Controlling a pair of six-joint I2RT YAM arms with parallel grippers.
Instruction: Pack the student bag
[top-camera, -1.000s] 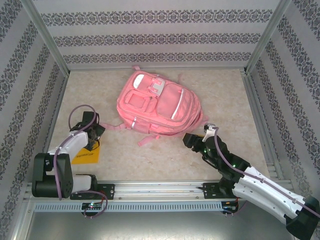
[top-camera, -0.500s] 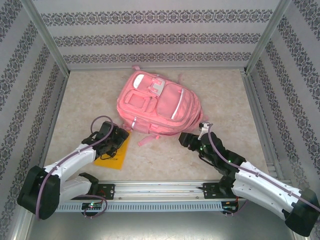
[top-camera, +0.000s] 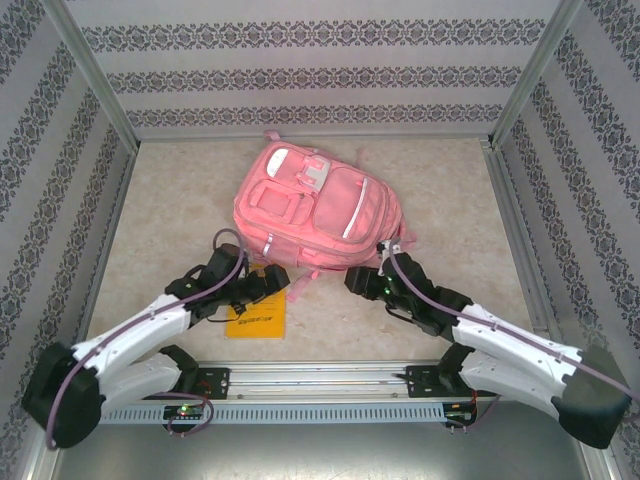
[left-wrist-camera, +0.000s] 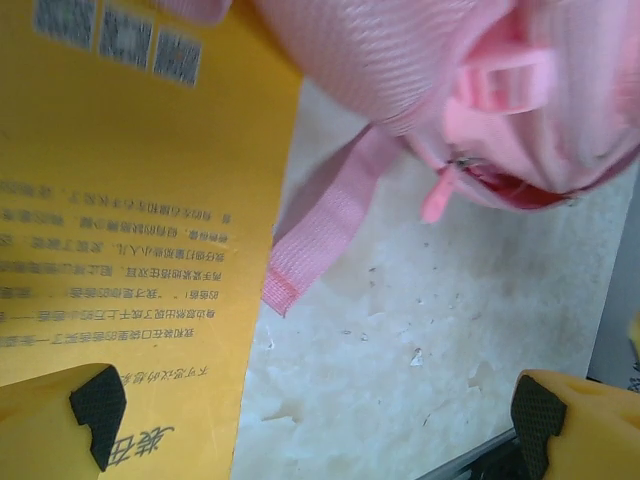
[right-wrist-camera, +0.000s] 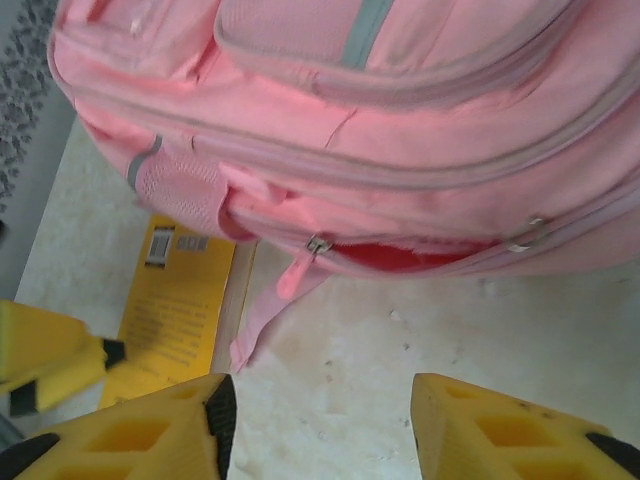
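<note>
On the counter (top-camera: 450, 190), the student bag's (top-camera: 320, 205) 6 o'clock zip (right-wrist-camera: 318, 243) is faced by the open left pincer (left-wrist-camera: 315, 405) and half-open right pincer (right-wrist-camera: 318, 410); its pull (right-wrist-camera: 295, 277) likely needs gripping.

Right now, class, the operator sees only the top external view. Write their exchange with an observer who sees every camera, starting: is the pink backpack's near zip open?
Observer: Yes; the right wrist view shows the student bag unzipped there, red lining in the gap.
Operator: Where is the zip pull?
Observer: The zip pull sits at the gap's end nearer the yellow booklet.
Operator: Is the left gripper holding that booklet?
Observer: No; the left gripper is open, gripping nothing, above the booklet's edge.
</note>
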